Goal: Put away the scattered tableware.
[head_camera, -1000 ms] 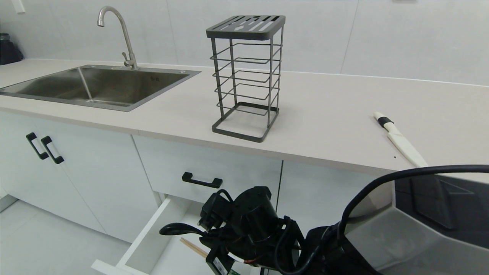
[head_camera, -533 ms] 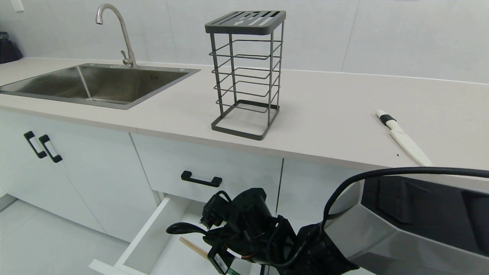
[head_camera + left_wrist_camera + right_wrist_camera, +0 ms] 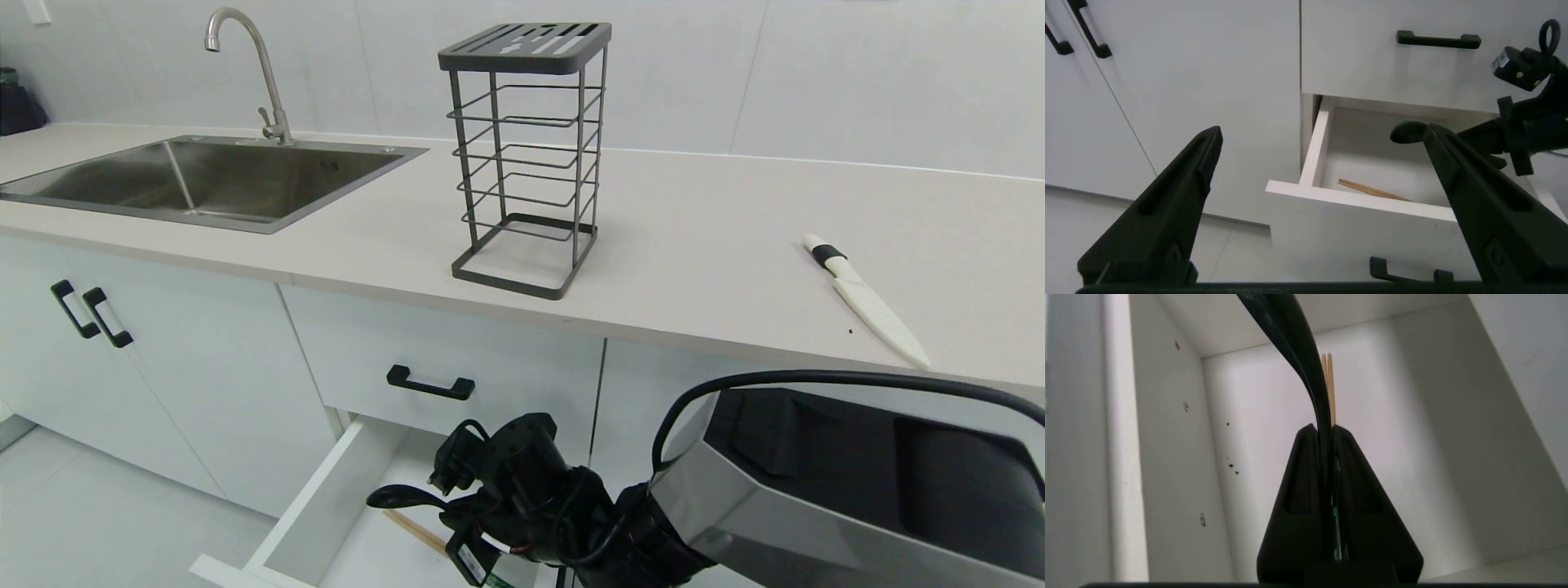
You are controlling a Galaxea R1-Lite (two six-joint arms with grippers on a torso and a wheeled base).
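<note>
Placement stage for one utensil: my right pincer (image 3: pixel 447 513) is clenched on the handle of a black spoon (image 3: pixel 400 496) and holds it over the open drawer (image 3: pixel 309 510) that projects from beneath the table's (image 3: pixel 718 237) front edge. The spoon's bowl points towards the drawer's left wall. A pair of wooden chopsticks (image 3: pixel 412 529) lies on the drawer floor directly under the spoon, and in the right wrist view they run roughly in line with its handle. I cannot tell whether the spoon's bowl touches the floor. My left pincer (image 3: pixel 1321 143) is released, jaws wide and grasping nothing, off the drawer's left side and facing it. I judge the step in hand to be lowering the spoon into the drawer. The next move calls for a short descent that keeps the spoon inside the drawer walls and settles it next to the chopsticks rather than across them. Only then should the grip open. Remaining work, as I read it: a white knife (image 3: pixel 865 302) lies near the table's front edge towards its right end, well apart from the slotted wire rack (image 3: pixel 522 163) at mid-table.
</note>
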